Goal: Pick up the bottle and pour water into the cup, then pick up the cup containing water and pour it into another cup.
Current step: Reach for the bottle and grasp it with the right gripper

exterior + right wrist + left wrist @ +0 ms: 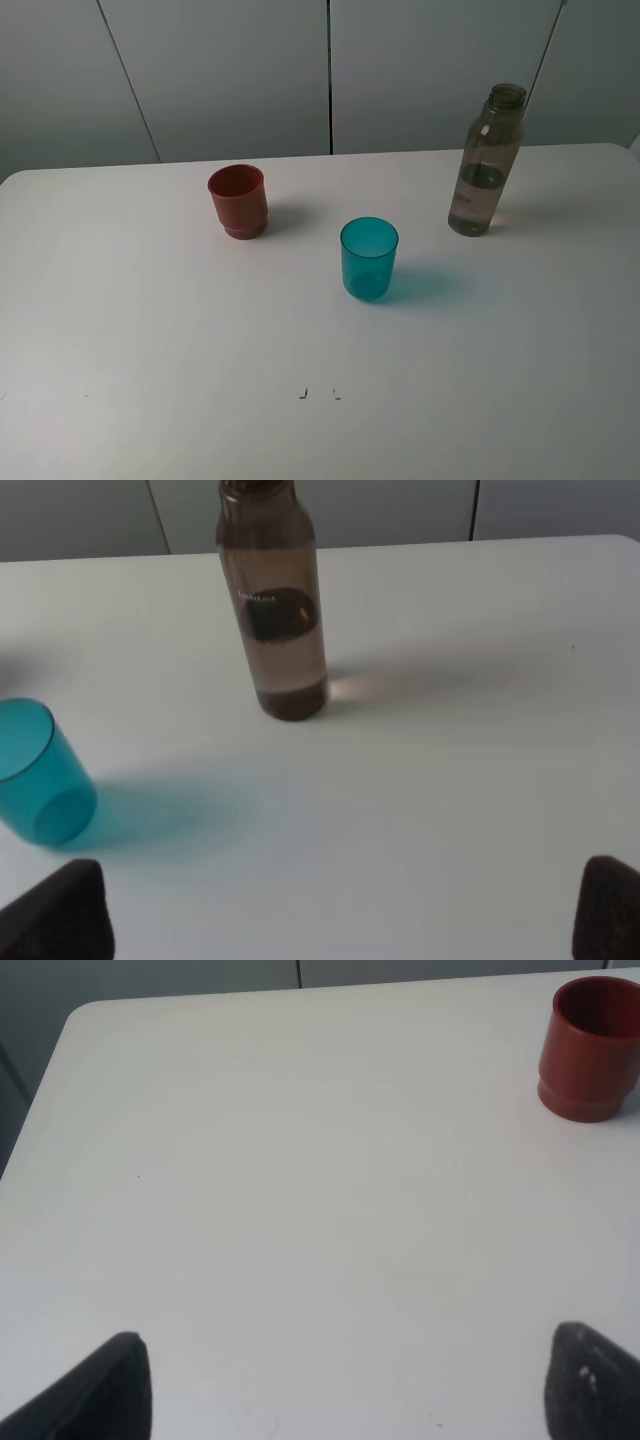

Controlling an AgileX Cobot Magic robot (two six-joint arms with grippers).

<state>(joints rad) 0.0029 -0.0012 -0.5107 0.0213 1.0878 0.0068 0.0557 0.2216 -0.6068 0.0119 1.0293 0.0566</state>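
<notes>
Smoky capless bottle (487, 165) stood toward far right corner of table (150, 330), open room along near edge, left gripper (350, 1385) and right gripper (335, 915) fingers spread wide, empty

See-through plastic bottle (486, 165), cup (369, 258) — matt table (150, 330).

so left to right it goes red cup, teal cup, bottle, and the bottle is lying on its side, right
Not quite. The bottle is not on its side: it stands upright with its open neck at the top, as the exterior high view shows. The rest holds: from left to right in that view come the red cup, the teal cup and the bottle.
</notes>
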